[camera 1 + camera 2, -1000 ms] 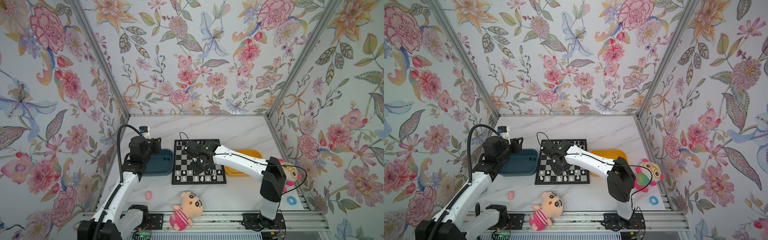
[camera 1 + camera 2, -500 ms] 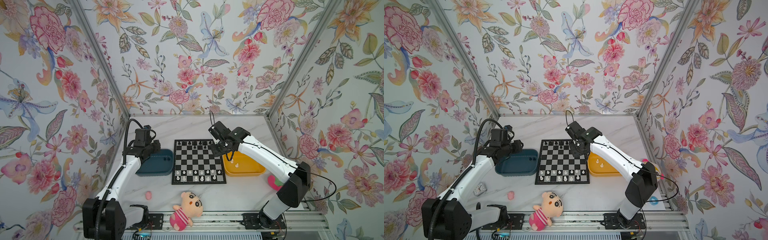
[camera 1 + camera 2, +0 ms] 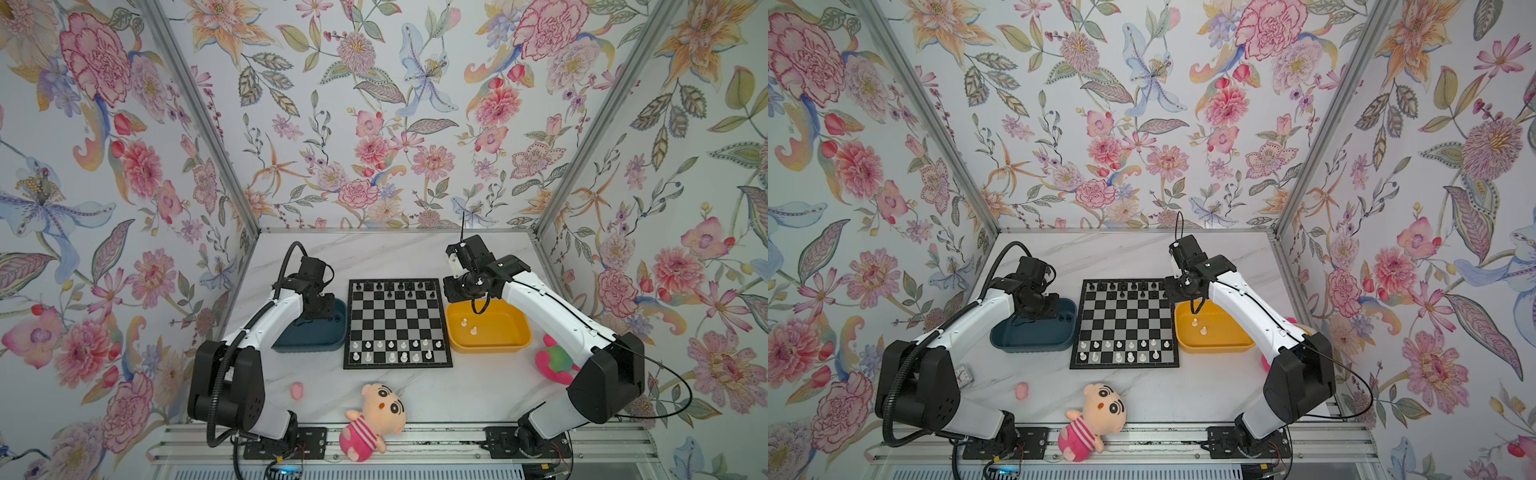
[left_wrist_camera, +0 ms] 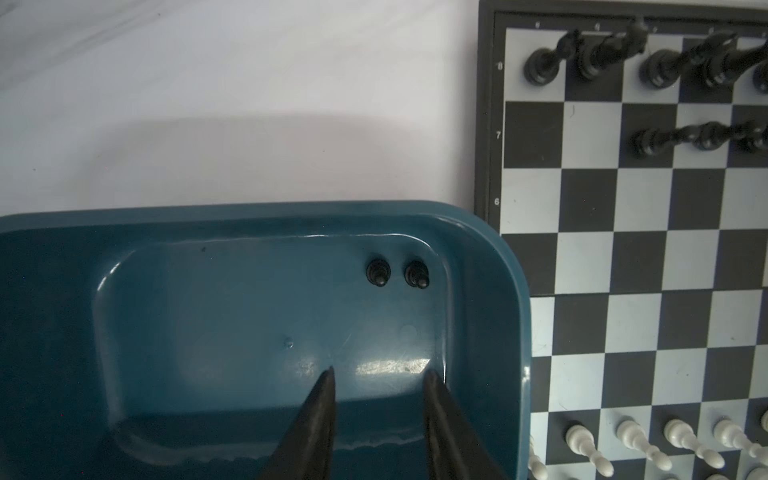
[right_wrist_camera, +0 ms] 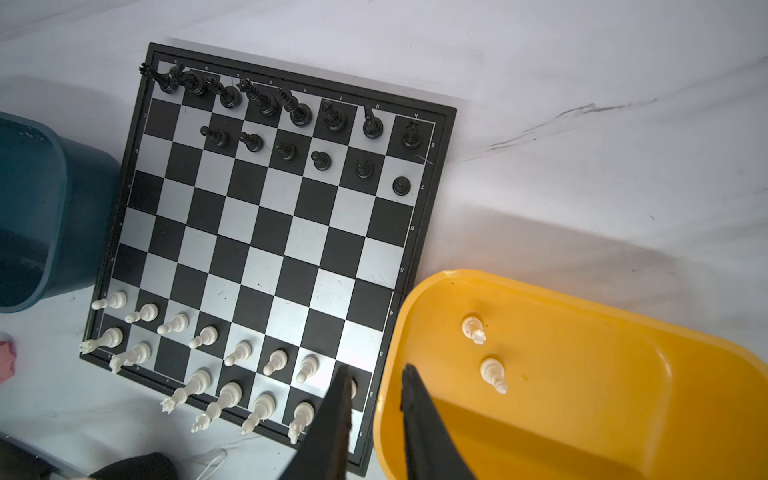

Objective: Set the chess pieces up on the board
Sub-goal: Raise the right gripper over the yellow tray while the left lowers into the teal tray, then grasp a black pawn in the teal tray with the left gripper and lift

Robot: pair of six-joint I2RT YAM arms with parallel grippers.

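The board (image 3: 397, 324) lies in the middle of the table in both top views. Black chess pieces (image 3: 389, 286) fill its far rows and white ones (image 3: 392, 356) its near rows. Two black pawns (image 4: 377, 272) stand in the blue tray (image 3: 309, 347). My left gripper (image 4: 378, 374) hangs open and empty over that tray's floor. Two white pieces (image 5: 473, 328) stand in the yellow tray (image 3: 490, 347). My right gripper (image 5: 376, 372) is open and empty, held well above the yellow tray's rim beside the board's edge (image 5: 409, 266).
A plush doll (image 3: 374, 415) in a pink striped shirt lies at the table's front edge. A small pink thing (image 3: 296, 390) sits front left. A pink and green plush (image 3: 555, 361) lies behind my right arm. Floral walls close in three sides.
My right gripper has left the middle of the board and swung right to the yellow tray's far end. My left gripper has shifted over the blue tray.
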